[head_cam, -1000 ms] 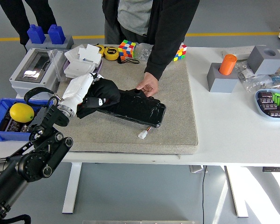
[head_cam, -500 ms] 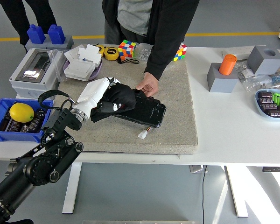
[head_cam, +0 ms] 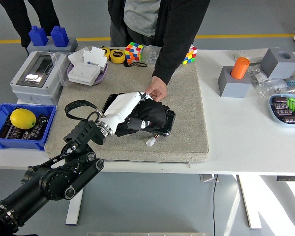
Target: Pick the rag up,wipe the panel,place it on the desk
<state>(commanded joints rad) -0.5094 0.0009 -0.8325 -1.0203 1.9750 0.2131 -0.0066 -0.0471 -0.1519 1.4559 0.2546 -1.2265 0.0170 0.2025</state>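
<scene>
Since a second ago the left hand [head_cam: 125, 104] has slid rightward along the panel [head_cam: 164, 120], carrying the rag [head_cam: 146, 117] from the panel's left end to its middle and right part. White fingers [head_cam: 137, 96] lie flat and pressed together on top of the dark rag, pushing it down onto the black panel rather than pinching it. That panel rests on the grey mat [head_cam: 184, 132] covering the white table [head_cam: 246, 142]. At the far side a person's hand [head_cam: 156, 90] touches the panel's upper edge, steadying it, just beside the robot's fingertips. A small white connector [head_cam: 150, 142] lies on the mat near the panel's lower edge. No right hand shows.
</scene>
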